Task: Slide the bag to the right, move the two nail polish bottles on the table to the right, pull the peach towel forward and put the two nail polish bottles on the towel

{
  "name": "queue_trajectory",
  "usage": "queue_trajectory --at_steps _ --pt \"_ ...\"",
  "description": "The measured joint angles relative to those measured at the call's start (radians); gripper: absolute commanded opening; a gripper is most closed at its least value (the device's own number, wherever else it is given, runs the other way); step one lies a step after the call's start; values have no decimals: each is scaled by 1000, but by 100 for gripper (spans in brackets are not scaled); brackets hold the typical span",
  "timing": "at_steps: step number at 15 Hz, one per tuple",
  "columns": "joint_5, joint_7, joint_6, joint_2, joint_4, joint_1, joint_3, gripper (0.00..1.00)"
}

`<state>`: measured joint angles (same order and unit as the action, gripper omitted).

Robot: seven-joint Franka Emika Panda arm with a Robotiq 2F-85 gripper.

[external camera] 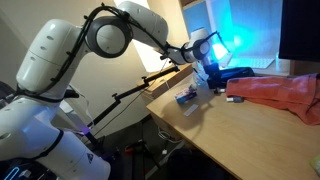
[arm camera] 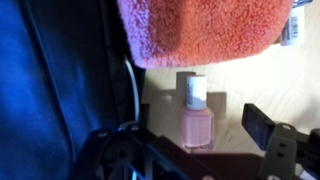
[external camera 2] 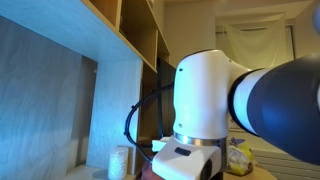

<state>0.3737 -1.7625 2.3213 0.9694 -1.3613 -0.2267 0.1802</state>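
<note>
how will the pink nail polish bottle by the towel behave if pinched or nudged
The nail polish bottle looks rigid and glassy, so probably slick and breakable. Narrow under its white cap, it may roll or skid if nudged.

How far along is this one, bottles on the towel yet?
Not yet. In hand: one nail polish bottle sits on the bare table just off the peach towel, between the jaws of the open gripper, ungripped. Left: both bottles onto the towel; the second is beside it. Done steps can't be confirmed.
</note>
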Motion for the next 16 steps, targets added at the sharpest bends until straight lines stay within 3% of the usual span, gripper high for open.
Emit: queue_trajectory --at_steps 8,16 --pt "-7 24 182 -154 -205 54 -13 100" --pt "-83 38 191 -175 -275 157 -14 100"
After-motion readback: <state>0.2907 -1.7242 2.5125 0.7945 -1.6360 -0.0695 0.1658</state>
